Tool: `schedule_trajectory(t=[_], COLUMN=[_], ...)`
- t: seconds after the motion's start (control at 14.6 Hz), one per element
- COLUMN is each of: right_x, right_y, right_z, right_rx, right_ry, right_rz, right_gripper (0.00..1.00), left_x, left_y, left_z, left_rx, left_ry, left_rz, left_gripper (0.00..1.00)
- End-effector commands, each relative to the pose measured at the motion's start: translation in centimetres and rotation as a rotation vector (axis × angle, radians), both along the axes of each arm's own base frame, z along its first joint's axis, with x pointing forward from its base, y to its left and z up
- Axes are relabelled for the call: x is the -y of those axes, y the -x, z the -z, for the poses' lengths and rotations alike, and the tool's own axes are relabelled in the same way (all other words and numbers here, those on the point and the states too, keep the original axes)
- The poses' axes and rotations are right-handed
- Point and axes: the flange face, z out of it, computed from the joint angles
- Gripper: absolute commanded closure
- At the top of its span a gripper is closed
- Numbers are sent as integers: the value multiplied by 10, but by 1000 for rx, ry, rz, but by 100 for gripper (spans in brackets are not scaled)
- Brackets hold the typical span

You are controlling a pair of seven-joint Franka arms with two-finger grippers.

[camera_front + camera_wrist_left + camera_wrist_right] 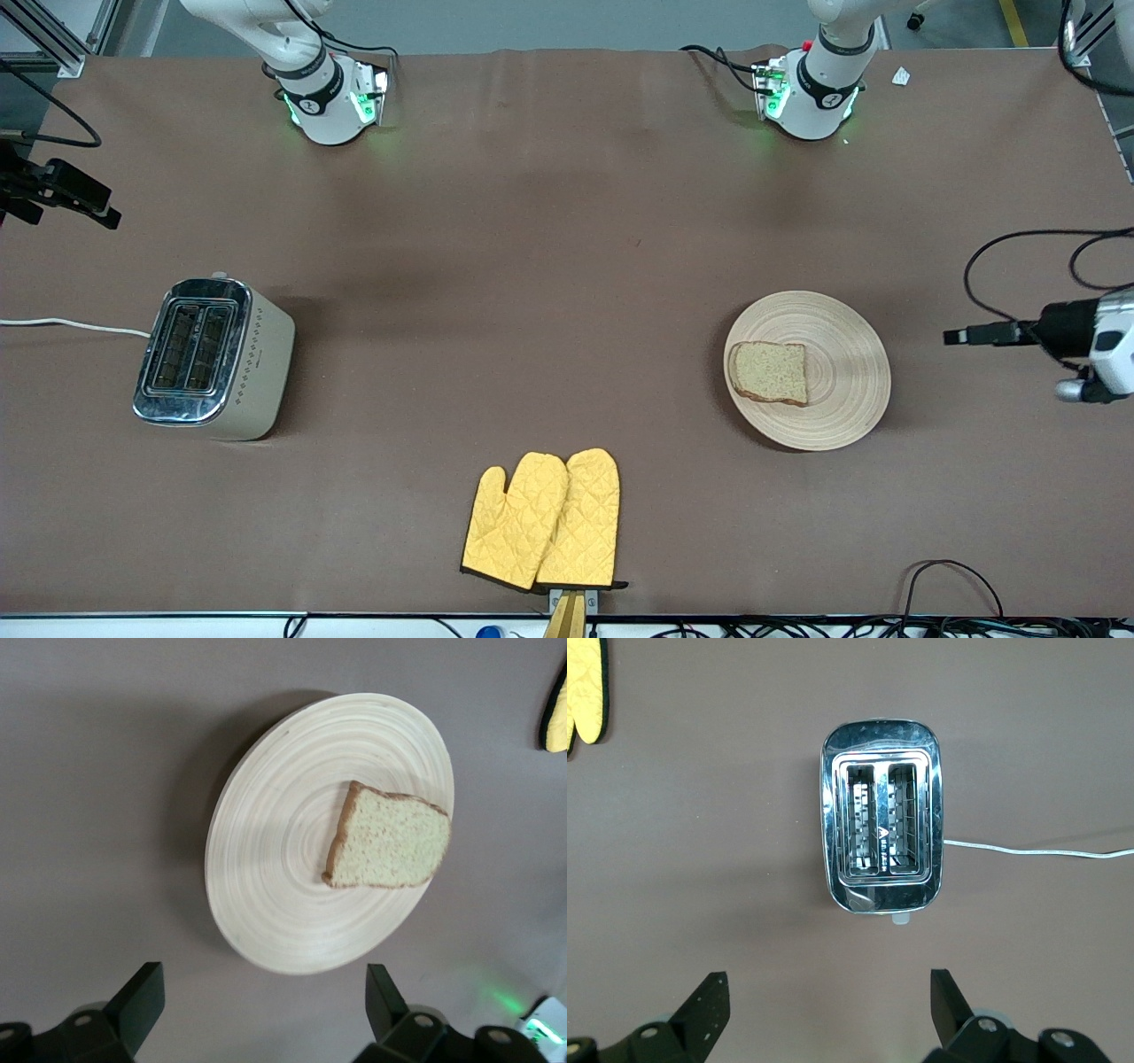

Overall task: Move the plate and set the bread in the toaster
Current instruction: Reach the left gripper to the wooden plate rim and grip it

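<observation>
The round tan wooden plate lies toward the left arm's end of the table with the slice of brown bread flat on it. The left wrist view shows the plate and the bread from above. The beige and chrome toaster stands toward the right arm's end, both slots empty; it also shows in the right wrist view. My left gripper is open and empty, up in the air beside the plate. My right gripper is open and empty, high beside the toaster.
A pair of yellow oven mitts lies near the table's front edge, between toaster and plate. The toaster's white cord runs off the table's end. Black cables loop near the left gripper. The brown table stretches between the bases.
</observation>
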Motion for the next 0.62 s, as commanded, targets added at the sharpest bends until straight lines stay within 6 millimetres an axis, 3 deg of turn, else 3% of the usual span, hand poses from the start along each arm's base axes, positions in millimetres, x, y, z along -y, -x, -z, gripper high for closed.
schedule_trajectory(t=[0.0, 0.14, 0.55], right_x=[-2, -5, -3], right_y=[0, 0, 0], right_z=[-3, -3, -3], right_rx=[-5, -3, -3], right_ry=[-12, -12, -12], right_rz=[-3, -8, -9], right_gripper=[0, 0, 0], left_x=[-5, -6, 9], left_y=[-11, -13, -9], left_z=[60, 96, 151], left_rx=[1, 11, 32], left_ry=[94, 124, 243], left_rz=[-9, -4, 1], left_gripper=[0, 0, 0])
